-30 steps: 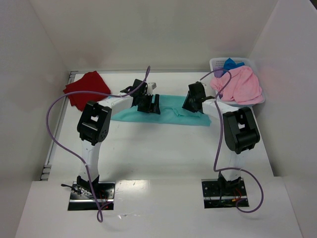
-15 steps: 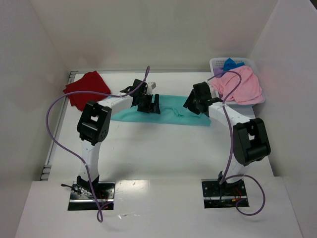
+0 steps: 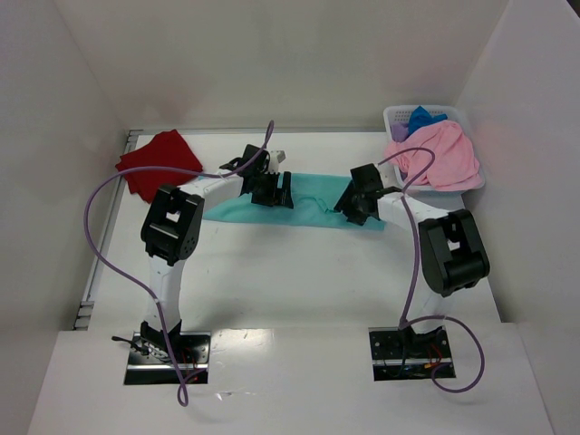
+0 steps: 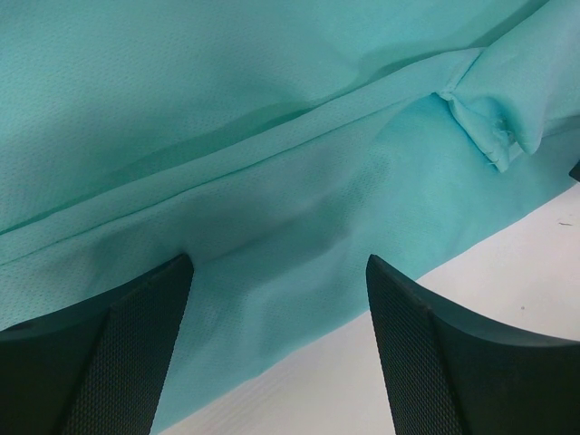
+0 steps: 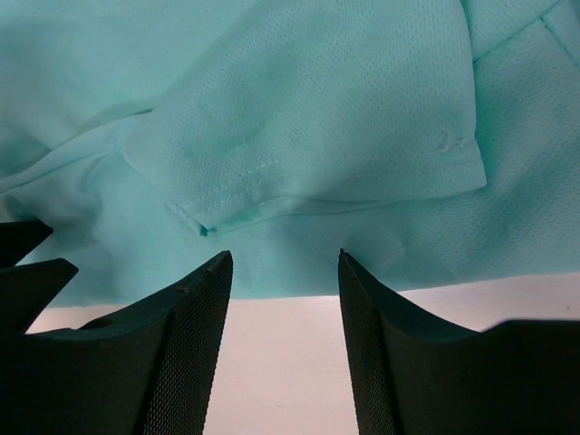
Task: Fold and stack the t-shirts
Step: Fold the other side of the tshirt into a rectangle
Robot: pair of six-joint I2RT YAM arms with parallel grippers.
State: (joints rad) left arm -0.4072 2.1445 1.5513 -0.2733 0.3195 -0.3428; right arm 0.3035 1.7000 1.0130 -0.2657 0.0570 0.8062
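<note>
A teal t-shirt (image 3: 313, 204) lies folded into a long strip across the back middle of the table. My left gripper (image 3: 283, 191) is open over its left part; the left wrist view shows the teal cloth (image 4: 272, 136) and its near edge between the fingers (image 4: 136, 335). My right gripper (image 3: 345, 205) is open over the shirt's right end; the right wrist view shows a folded sleeve (image 5: 317, 136) just beyond the fingertips (image 5: 204, 308). A dark red t-shirt (image 3: 156, 161) lies at the back left.
A white basket (image 3: 399, 116) at the back right holds a pink shirt (image 3: 439, 156), a blue one (image 3: 423, 117) and a purple one (image 3: 399, 132). White walls close in the table on three sides.
My right gripper has moved down and toward the near edge of the teal shirt's right end, and its arm's elbow has swung right. The left gripper has stayed put.
</note>
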